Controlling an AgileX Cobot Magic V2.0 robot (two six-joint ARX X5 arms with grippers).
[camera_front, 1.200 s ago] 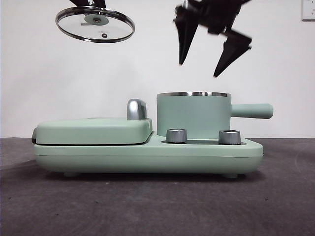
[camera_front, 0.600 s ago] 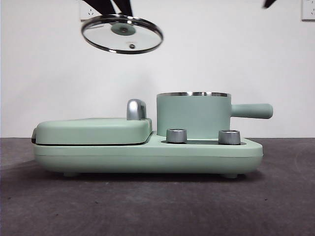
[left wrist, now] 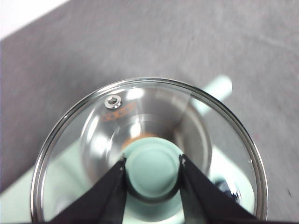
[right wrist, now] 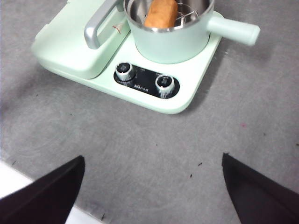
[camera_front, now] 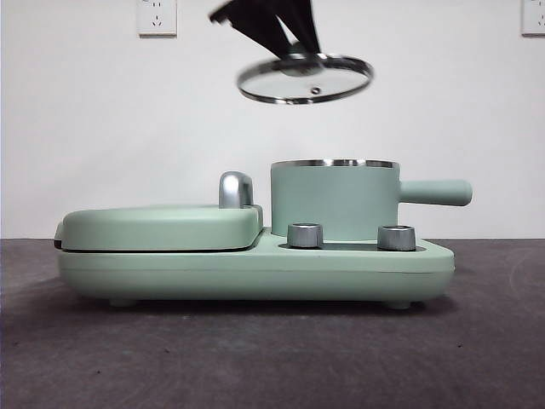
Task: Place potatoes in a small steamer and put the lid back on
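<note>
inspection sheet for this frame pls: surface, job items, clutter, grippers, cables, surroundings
Surface: dark grey table, a few small specks.
Potato: lying inside the small steamer, which sits on the green cooker base.
Lid: in the air above the steamer, tilted, off to the griddle side, not seated.
Clutter: nothing seen.
Left gripper: shut on the lid's knob.
Right gripper: open, empty, pulled back from the cooker.
Cables: nothing seen.
Surroundings: white wall, wall socket.
</note>
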